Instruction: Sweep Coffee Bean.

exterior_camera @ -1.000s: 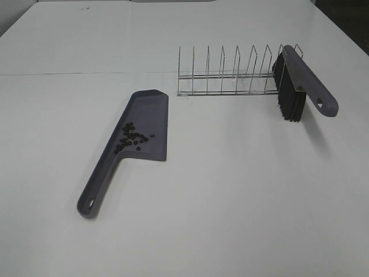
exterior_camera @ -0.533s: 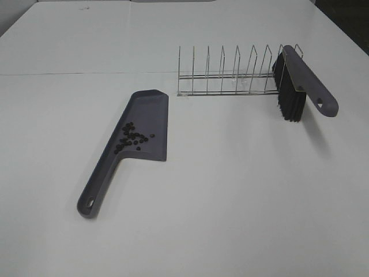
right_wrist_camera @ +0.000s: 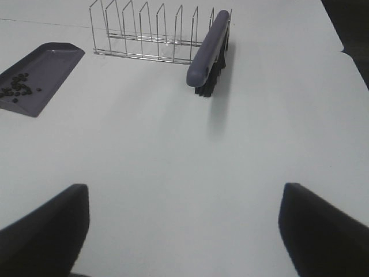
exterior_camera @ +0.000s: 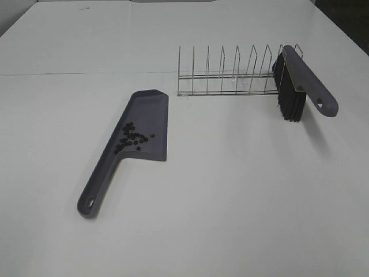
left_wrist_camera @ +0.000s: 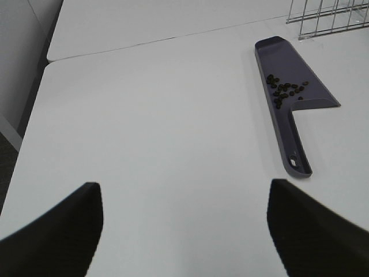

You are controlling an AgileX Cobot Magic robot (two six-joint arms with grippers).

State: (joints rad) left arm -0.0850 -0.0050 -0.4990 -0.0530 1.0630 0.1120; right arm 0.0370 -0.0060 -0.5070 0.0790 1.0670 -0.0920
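the coffee beans [exterior_camera: 132,137] lie clustered on the dustpan [exterior_camera: 147,124] blade, apparently swept in; the brush [exterior_camera: 300,83] at 2 o'clock is parked in the wire rack [exterior_camera: 230,72]. left hand [left_wrist_camera: 181,222] and right hand [right_wrist_camera: 184,225] hover spread apart over the desk [exterior_camera: 230,202], gripping nothing

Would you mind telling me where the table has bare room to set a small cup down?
The widest bare stretch lies between the dustpan and the brush, in front of the wire rack. The table in front of the dustpan handle is also bare. The rack's right end is crowded, where the brush leans.
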